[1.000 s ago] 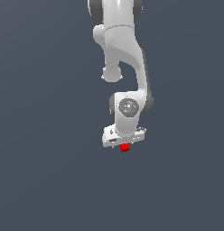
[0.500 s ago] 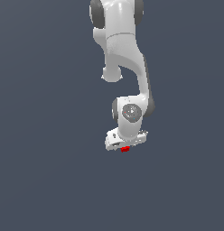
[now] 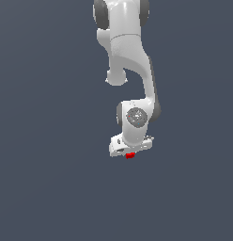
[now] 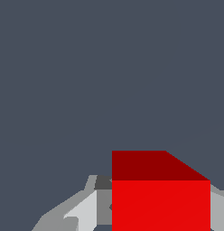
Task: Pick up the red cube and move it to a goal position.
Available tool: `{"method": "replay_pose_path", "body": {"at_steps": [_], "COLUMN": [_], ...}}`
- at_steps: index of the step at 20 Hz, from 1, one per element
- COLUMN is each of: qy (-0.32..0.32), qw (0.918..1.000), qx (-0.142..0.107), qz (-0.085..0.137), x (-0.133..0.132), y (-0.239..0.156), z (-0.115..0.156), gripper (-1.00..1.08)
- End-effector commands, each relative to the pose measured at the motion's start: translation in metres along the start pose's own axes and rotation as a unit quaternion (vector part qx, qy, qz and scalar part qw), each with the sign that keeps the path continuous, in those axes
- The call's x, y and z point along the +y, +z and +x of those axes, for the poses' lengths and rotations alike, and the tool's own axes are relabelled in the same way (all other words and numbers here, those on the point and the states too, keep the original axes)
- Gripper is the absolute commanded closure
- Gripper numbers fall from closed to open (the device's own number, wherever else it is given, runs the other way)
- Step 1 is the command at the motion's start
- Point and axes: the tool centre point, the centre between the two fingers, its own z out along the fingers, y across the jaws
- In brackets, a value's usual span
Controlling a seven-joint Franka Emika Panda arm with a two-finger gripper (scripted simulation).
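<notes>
The red cube [image 3: 130, 155] is a tiny bright red block just under the white gripper [image 3: 129, 154] in the exterior view, mostly hidden by the hand. The white arm hangs down from the top of that view. In the wrist view the red cube [image 4: 160, 198] fills the space between the grey fingers [image 4: 82, 212], which close on its sides. The gripper [image 4: 159, 216] is shut on the cube. Only plain dark grey background shows around it.
A plain dark grey surface [image 3: 52, 188] fills both views. No other object shows.
The arm has tilted and the gripper has moved slightly lower over the red cube in the exterior view; less of the cube shows under the hand.
</notes>
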Motion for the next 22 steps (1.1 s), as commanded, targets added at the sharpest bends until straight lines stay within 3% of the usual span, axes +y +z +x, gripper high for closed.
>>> {"method": "replay_pose_path", "body": {"at_steps": [1, 12, 22], "qy": [0.000, 0.000, 0.000], "qw": [1.0000, 1.0000, 1.0000], "qx": [0.000, 0.000, 0.000], "qz": [0.000, 0.000, 0.000], "x": [0.000, 0.001, 0.003], "y": [0.000, -0.011, -0.052], "z": [0.000, -0.010, -0.046], "gripper": [1.08, 1.08, 1.08]}}
